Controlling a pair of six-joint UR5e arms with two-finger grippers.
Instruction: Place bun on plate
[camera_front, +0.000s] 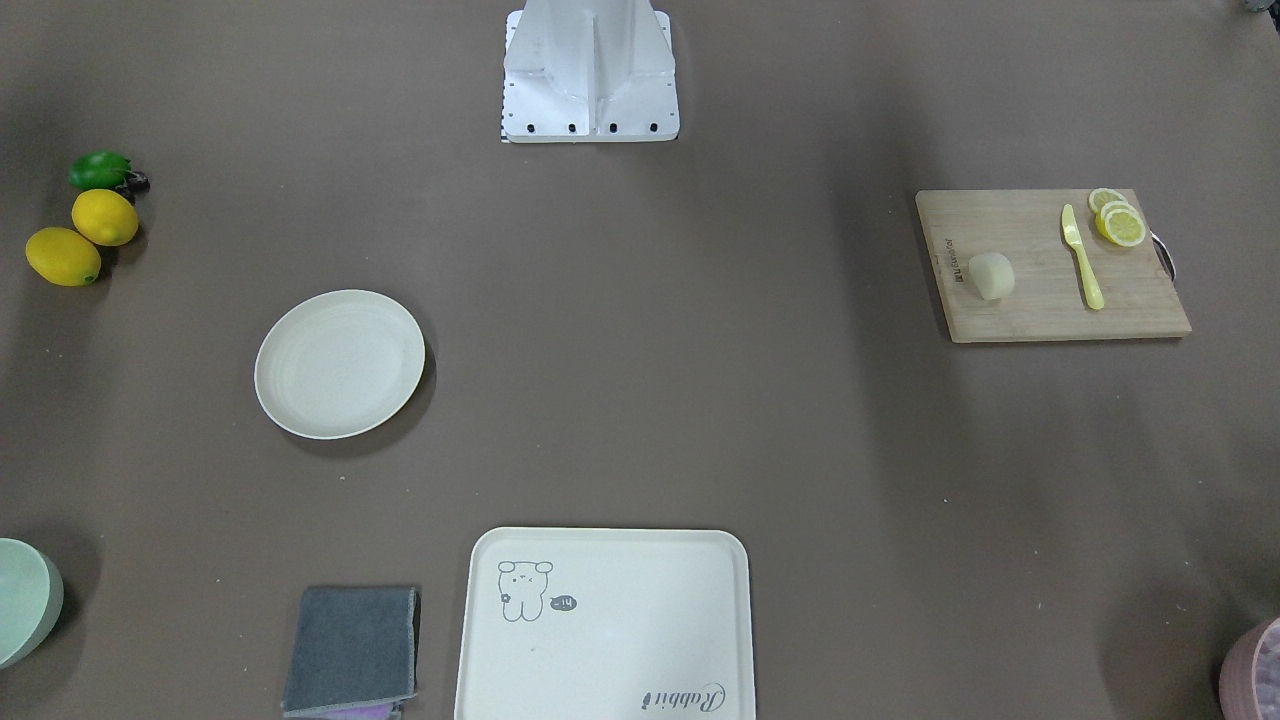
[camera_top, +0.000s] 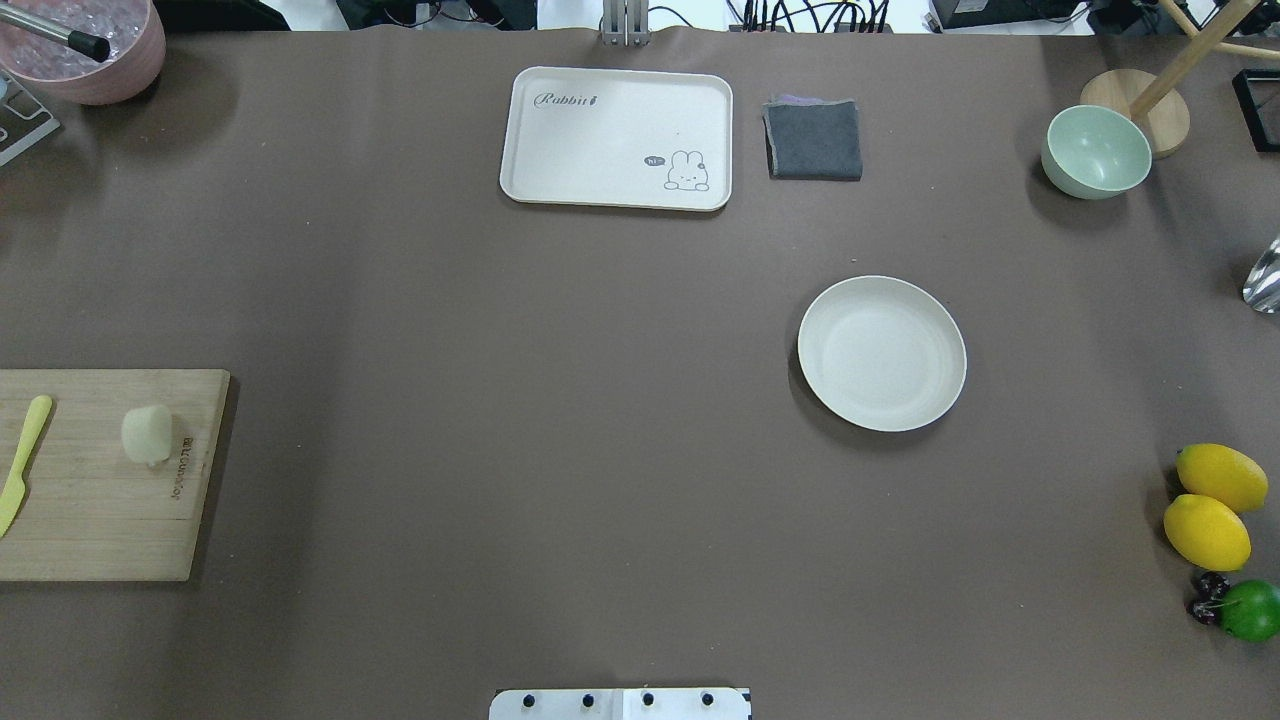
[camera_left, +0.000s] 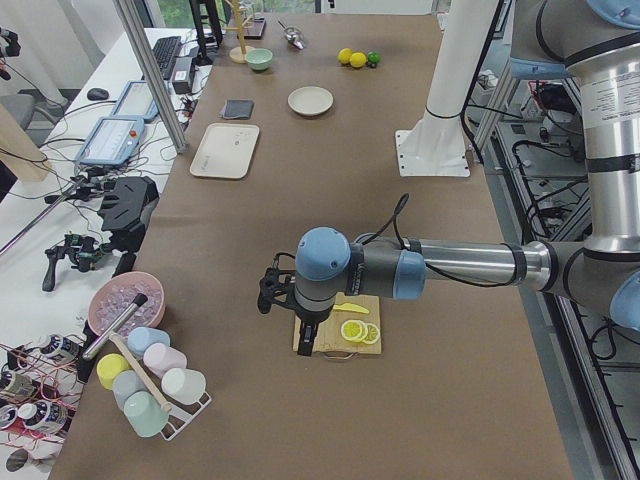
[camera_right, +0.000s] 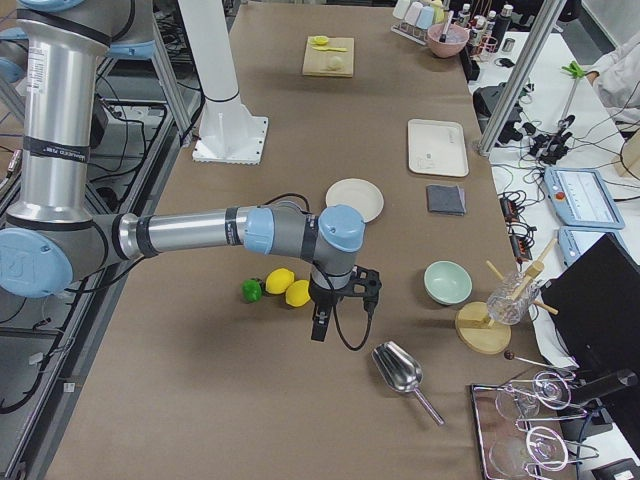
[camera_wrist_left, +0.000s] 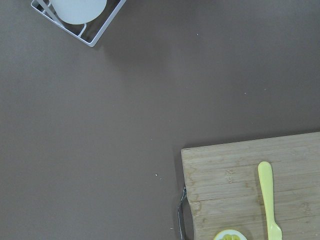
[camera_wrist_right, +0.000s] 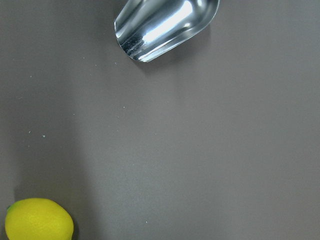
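Note:
The bun (camera_front: 991, 275) is a pale cream lump lying on a wooden cutting board (camera_front: 1040, 300), also seen from above as the bun (camera_top: 147, 434). The round off-white plate (camera_front: 340, 363) sits bare on the brown table, far across from the board; the overhead view shows the plate (camera_top: 881, 353) right of centre. My left gripper (camera_left: 304, 338) hangs above the board's outer end, near the lemon slices (camera_left: 354, 331). My right gripper (camera_right: 318, 327) hovers beside two lemons (camera_right: 288, 287), past the plate (camera_right: 355, 199). Both grippers are open.
A yellow knife (camera_front: 1082, 257) lies on the board beside the slices. A cream tray (camera_top: 617, 138), grey cloth (camera_top: 814, 139) and green bowl (camera_top: 1096, 151) line the far edge. A metal scoop (camera_wrist_right: 162, 27), a cup rack (camera_left: 150, 390) and a pink ice bowl (camera_top: 85, 45) stand at the ends.

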